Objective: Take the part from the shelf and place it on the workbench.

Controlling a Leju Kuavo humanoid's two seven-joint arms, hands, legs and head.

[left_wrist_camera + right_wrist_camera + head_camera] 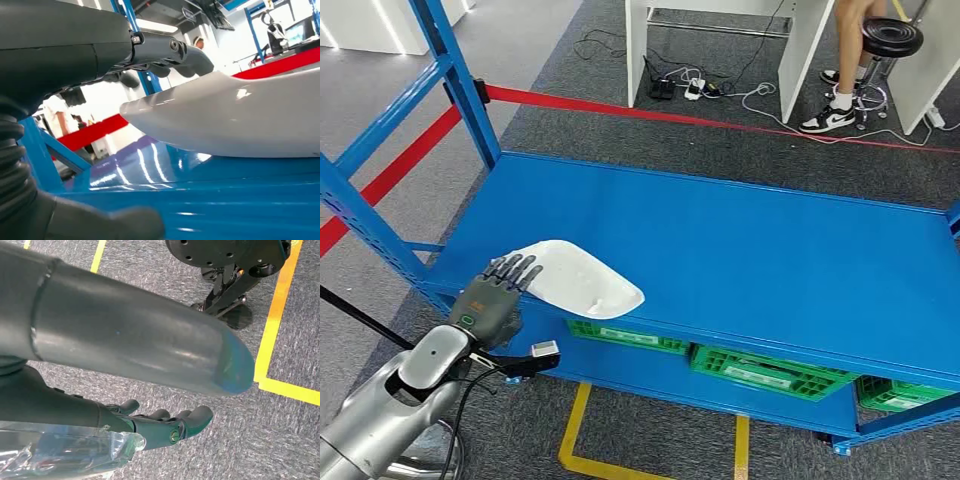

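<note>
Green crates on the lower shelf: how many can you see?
3, all partly hidden under the blue top shelf: one left, one centre, one right. More may be hidden.

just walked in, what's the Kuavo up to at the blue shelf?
It is going for the white part, which lies near the front left edge of the blue shelf. The left hand has its fingers laid over the part's near end, thumb below; the part still looks to be resting on the shelf, not lifted. The right hand hangs over the carpet, fingers apart, holding nothing.
</note>
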